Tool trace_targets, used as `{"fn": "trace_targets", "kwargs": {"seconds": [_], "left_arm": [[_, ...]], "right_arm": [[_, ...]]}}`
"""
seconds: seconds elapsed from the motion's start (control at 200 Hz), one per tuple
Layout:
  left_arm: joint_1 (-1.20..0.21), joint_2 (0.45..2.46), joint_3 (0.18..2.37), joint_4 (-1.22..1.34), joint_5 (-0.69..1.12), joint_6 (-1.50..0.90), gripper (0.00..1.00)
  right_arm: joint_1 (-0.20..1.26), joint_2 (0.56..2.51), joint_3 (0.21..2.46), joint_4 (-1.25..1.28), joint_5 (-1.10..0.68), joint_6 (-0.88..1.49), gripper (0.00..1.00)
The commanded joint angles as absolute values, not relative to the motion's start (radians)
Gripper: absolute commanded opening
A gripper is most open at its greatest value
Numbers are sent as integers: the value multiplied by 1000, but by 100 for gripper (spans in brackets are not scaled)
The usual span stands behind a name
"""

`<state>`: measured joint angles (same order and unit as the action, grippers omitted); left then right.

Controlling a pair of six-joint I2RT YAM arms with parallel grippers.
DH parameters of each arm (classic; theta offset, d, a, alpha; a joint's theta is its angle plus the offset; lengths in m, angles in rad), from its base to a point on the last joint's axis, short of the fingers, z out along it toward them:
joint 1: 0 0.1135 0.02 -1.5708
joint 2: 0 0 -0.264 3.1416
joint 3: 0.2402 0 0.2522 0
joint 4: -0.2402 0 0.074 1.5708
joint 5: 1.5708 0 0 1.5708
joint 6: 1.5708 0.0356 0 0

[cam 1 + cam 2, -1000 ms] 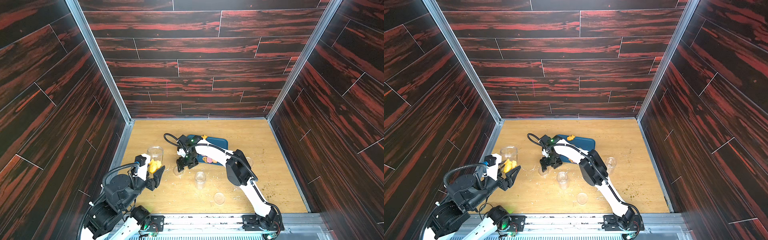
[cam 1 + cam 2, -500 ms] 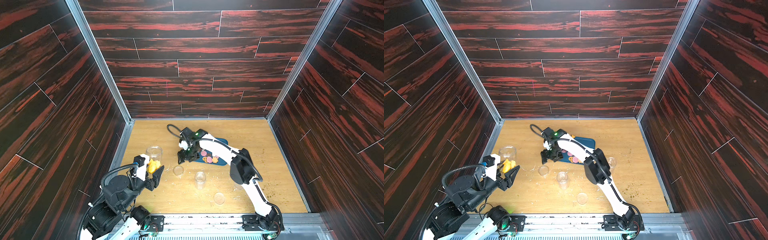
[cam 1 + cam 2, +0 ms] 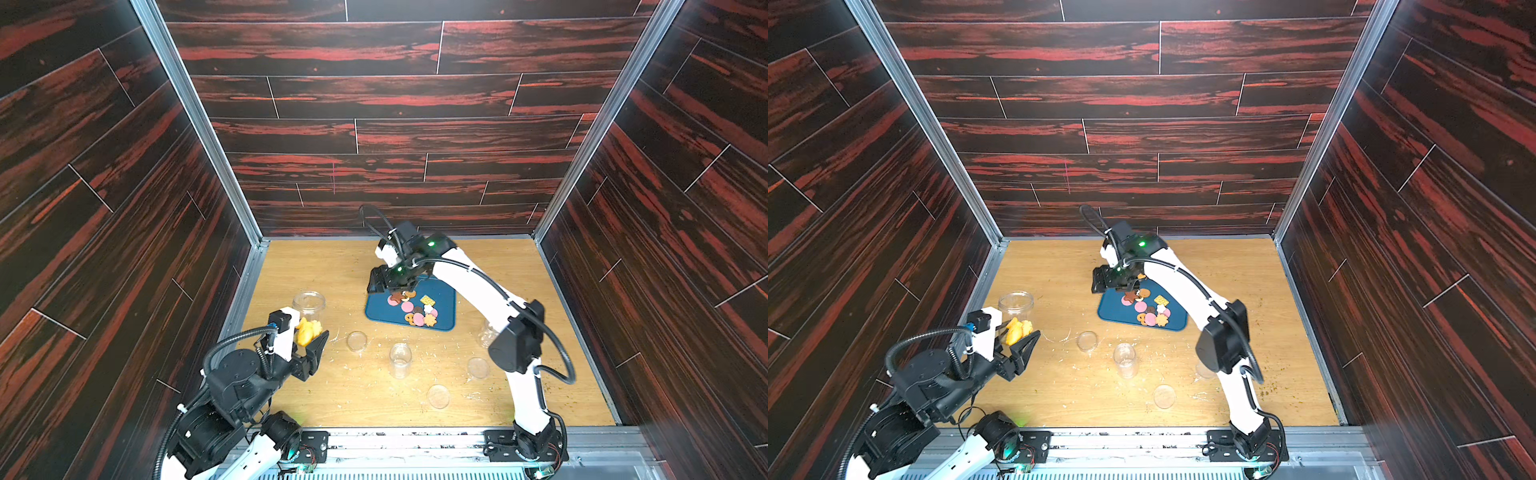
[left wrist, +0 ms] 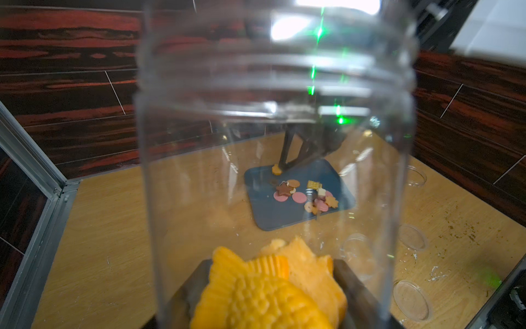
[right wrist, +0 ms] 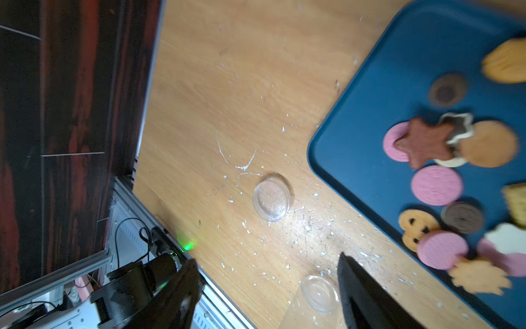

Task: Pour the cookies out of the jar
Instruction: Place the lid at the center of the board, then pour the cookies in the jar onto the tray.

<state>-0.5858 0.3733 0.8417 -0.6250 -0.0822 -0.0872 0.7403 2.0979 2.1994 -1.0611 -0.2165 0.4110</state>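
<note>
Wooden tabletop (image 3: 332,270), crumbs (image 5: 244,167) scattered. Cookies (image 3: 413,309): heaped on blue tray (image 3: 446,307). Right gripper (image 5: 267,257): spread, empty, high over tray corner. Left gripper (image 3: 307,330): clamped on large jar (image 3: 308,301).

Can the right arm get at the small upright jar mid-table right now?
Probably yes: the right tool is open and empty over the tray corner, and the small jar stands clear, with only lids nearby.

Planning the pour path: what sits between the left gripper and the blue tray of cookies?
One clear lid among pale crumbs; both top views show it.
</note>
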Motion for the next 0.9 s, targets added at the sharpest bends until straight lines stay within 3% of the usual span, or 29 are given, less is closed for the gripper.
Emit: {"fn": "trace_targets", "kwargs": {"seconds": [0.0, 0.897], "left_arm": [[-588, 419, 871, -584, -79, -106, 54], [-589, 614, 877, -398, -93, -274, 55]], "right_arm": [[733, 1991, 2163, -1071, -165, 410, 80], [616, 1469, 1791, -888, -18, 328, 81]]}}
